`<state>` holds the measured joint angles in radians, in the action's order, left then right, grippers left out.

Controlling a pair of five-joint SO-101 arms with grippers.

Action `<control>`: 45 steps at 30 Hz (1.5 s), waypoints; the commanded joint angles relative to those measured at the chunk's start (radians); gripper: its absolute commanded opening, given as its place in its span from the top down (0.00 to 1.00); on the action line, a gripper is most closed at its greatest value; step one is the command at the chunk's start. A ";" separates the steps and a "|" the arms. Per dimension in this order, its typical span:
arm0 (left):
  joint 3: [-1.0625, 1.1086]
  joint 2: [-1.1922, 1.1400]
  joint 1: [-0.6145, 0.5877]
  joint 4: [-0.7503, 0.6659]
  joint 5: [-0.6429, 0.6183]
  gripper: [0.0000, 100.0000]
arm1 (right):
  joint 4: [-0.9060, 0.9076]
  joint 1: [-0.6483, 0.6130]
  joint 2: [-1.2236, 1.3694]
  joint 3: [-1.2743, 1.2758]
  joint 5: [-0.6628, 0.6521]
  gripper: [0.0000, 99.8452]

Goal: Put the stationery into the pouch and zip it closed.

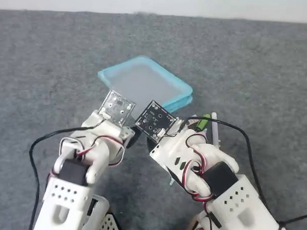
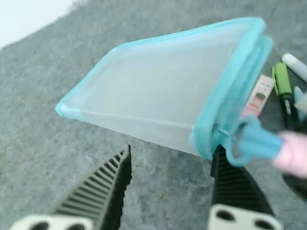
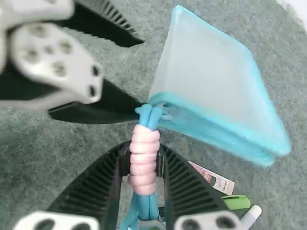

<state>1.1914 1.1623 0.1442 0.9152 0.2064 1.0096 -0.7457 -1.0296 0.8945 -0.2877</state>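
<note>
At the near side of the grey counter (image 1: 39, 65), the right hand (image 3: 143, 149) is shown clamped on the pink pull (image 3: 143, 165) of the zip, from which a blue cord (image 3: 146, 115) runs to a corner of the pouch (image 1: 144, 84). The left hand (image 2: 172, 154) is held just beside it, spread wide with nothing between its jaws. One jaw is set close against that same corner, though contact cannot be confirmed.

The stationery is seen next to the right arm, outside the pouch. A green marker (image 1: 202, 122), a white pen (image 1: 214, 128) and a small pink-labelled piece (image 3: 213, 179) lie together on the counter near the pouch's zip side.

Beyond both hands the turquoise-edged pouch is held up by its zip pull, its near corner raised off the counter, and nothing can be made out through its translucent wall. How far the zip stands open cannot be told.

The task is judged to be at an early stage, since the zip is only being handled and no item has been loaded. All the pieces are left to be put inside, and the zip is then to be drawn closed.
</note>
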 commanded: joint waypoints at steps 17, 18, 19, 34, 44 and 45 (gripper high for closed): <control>-0.056 -0.118 -0.227 -0.153 -0.097 0.75 | 0.085 -0.002 -0.013 0.092 -0.075 0.99; -0.056 -0.118 -0.236 -0.153 -0.097 0.75 | 0.088 0.012 -0.013 0.094 -0.075 0.99; -0.056 -0.118 -0.249 -0.155 -0.097 0.75 | 0.090 0.031 -0.013 0.094 -0.075 0.99; 0.010 -0.112 -0.109 -0.153 -0.092 0.74 | 0.073 0.058 -0.001 0.003 -0.097 0.99; 0.064 -0.120 -0.078 -0.215 -0.052 0.74 | 0.168 -0.061 0.093 -0.210 -0.081 0.99; 0.076 -0.120 -0.078 -0.227 -0.043 0.74 | 0.193 -0.079 0.093 -0.245 -0.081 0.99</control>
<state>1.2635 1.0564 0.0614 0.7480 0.1312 1.1538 -0.7810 -0.9375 0.7810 -0.3813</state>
